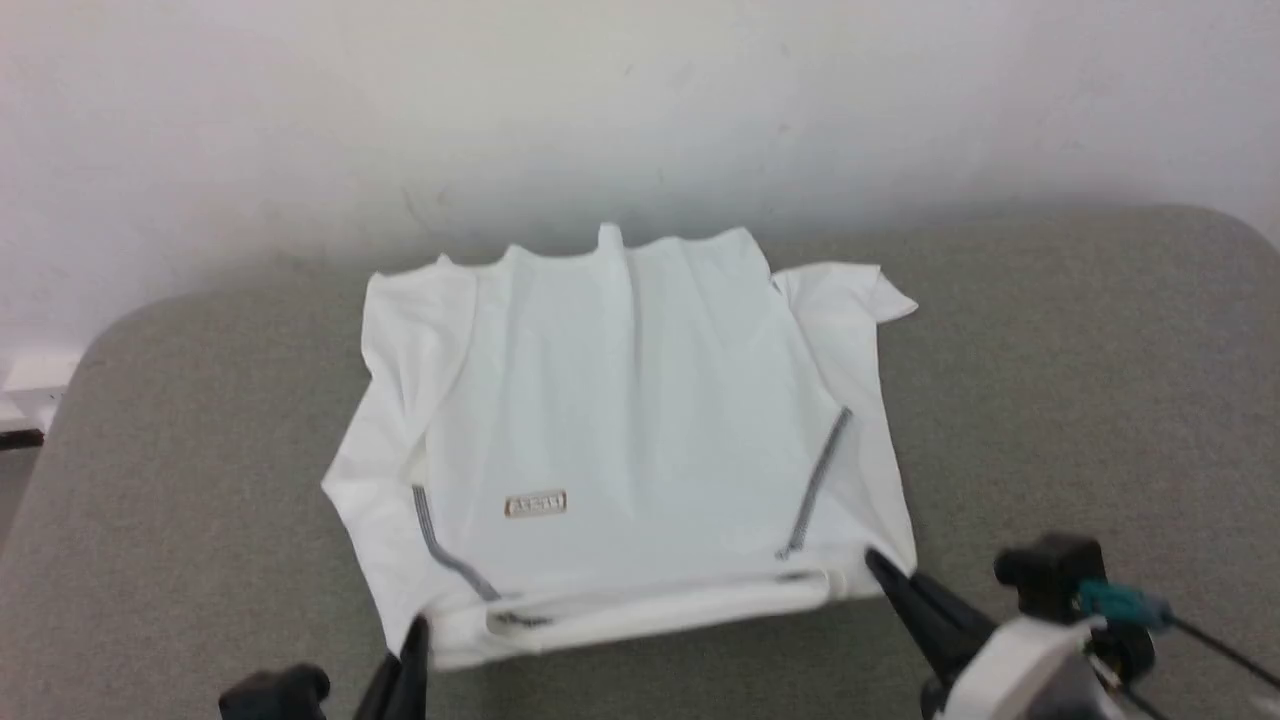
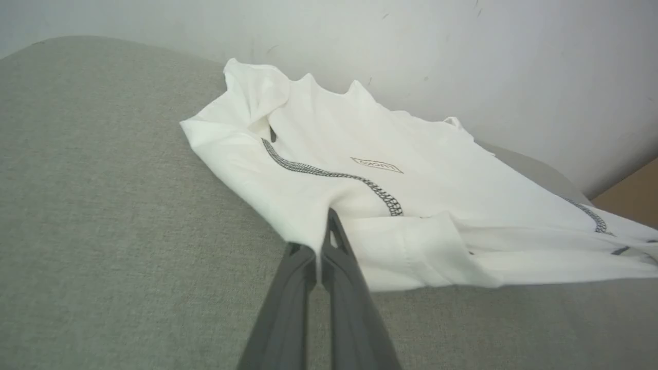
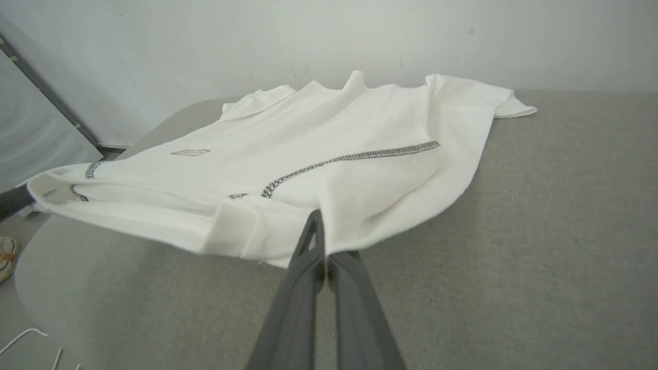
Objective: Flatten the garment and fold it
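Grey tabletop (image 1: 1050,400) bears the garment (image 1: 620,400), fingers (image 1: 915,592) seemingly pinching both near corners.

Readable text: none | garment (image 1: 620,400) | logo patch (image 1: 537,505) carries small lettering, too blurred to make out

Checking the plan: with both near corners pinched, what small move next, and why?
Probably draw both corners slightly toward the robot: left pincer and right pincer are shut on the garment, whose middle ridge and far edge look rumpled.
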